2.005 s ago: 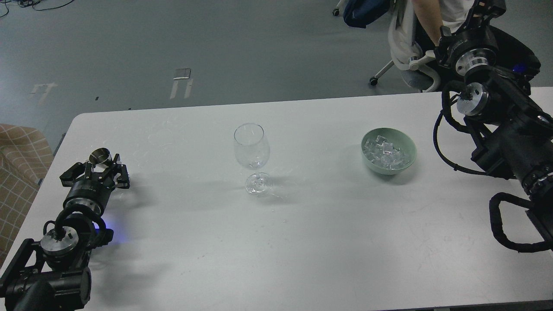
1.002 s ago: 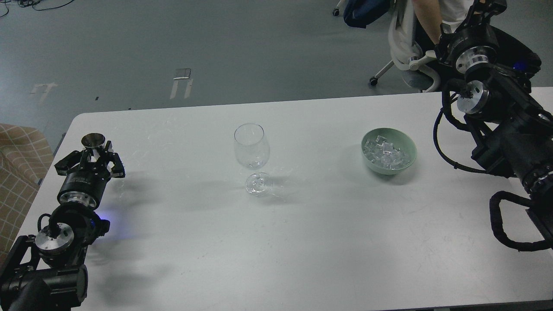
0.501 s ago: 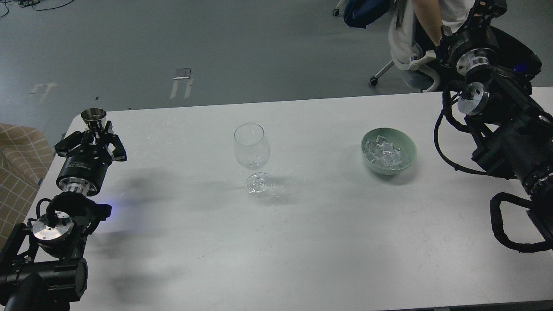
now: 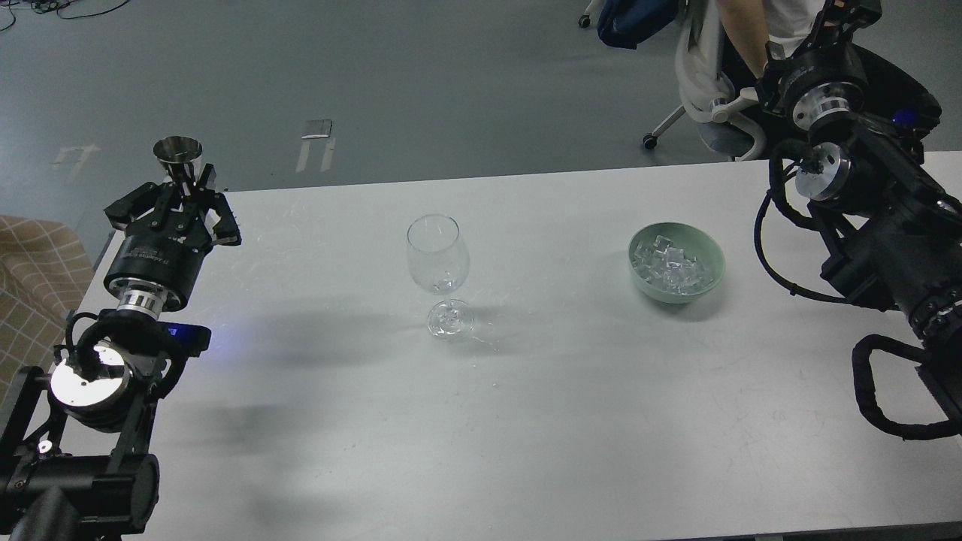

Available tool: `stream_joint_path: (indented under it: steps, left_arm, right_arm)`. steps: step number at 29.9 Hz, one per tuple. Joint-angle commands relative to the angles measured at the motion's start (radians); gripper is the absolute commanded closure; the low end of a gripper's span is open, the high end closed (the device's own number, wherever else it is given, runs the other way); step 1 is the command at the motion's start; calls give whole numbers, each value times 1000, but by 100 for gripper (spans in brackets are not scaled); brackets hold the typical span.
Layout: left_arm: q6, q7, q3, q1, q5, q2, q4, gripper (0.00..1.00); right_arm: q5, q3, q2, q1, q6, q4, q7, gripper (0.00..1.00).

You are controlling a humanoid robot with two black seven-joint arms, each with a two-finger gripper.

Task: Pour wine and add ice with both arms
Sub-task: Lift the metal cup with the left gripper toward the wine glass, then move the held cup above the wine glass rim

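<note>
My left gripper [image 4: 180, 197] is shut on a small steel measuring cup [image 4: 177, 150] and holds it upright above the table's far left corner. No wine shows, and I cannot see whether the cup holds any. An empty clear wine glass [image 4: 438, 255] stands at the table's middle, well to the right of the cup. Ice cubes [image 4: 671, 269] fill a pale green bowl [image 4: 715, 255] to the right of the glass. My right gripper [image 4: 848, 13] is raised at the top right edge, beyond the table, dark and partly cut off.
The white table [image 4: 526, 421] spans the view. A person on a white office chair [image 4: 710, 83] sits beyond the far right edge, close to my right arm. A beige checked seat [image 4: 30, 270] stands at the left.
My left gripper has lifted the steel cup off the table, carried it up and away from me, and begun to shift it right. The right arm, the glass and the bowl have stayed put.
</note>
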Motion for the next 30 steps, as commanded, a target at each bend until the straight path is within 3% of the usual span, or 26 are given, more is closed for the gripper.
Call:
stream_joint_path:
  steps: [1,19,30]
  left_arm:
    - [33,4,4,-6,1,-22,-44,79]
    - [71,4,219,-41,104,-68,-168,79]
    - [86,25,243,-49,130,-111,-182,79]
  right_arm:
    - [1,0,-12,-2,1,7,0,0]
    - [1,0,-40,-35,1,20,0,0]
    - [3,2,-53,-49,1,18,0,0]
